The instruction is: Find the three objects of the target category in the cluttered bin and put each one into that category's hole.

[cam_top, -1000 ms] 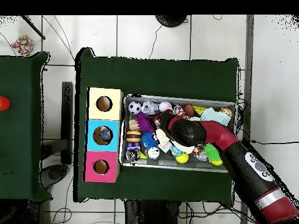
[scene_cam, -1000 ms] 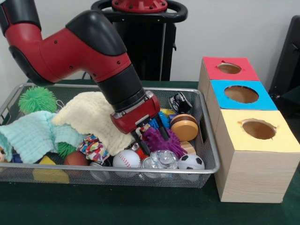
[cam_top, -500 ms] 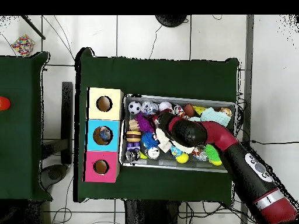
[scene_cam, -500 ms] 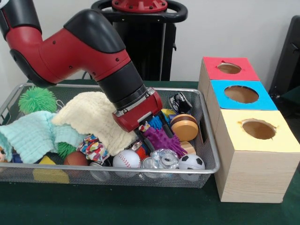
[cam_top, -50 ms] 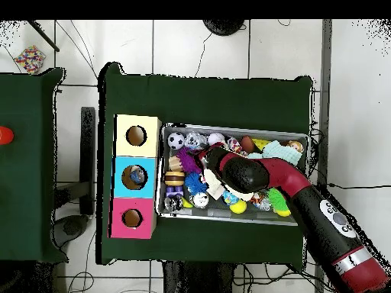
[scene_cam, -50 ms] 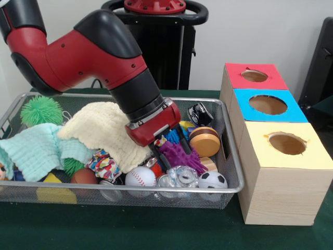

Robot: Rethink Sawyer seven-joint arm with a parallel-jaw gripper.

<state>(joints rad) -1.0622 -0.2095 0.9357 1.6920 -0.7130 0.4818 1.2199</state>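
The wire bin with the arm reaching into its right half. Compared with the view a second earlier, we see the gripper has hardly moved; over the last half second it shifts only slightly, so we judge the descent nearly finished. At the start its two dark fingers were plainly visible above the purple spiky toy; now they show about as much, just beside the blue spiky toy. The tool is open, but we cannot tell whether it is gripping anything, because the red wrist block and the toys hide its tips. We read this as a grasp attempt on the purple spiky toy, which would make spiky toys the target category; that is a judgement, not something shown. A green spiky ball lies at the bin's far left corner, well apart from the gripper.

The arm comes in from the upper left, bends at a red and black elbow, and slants down to the right over the yellow cloth. In the overhead view the arm crosses the bin diagonally and hides the gripper.

The boxes stand just beside the bin: red box, blue box, yellow box. In the overhead view something already lies in the blue hole; the other two look empty.
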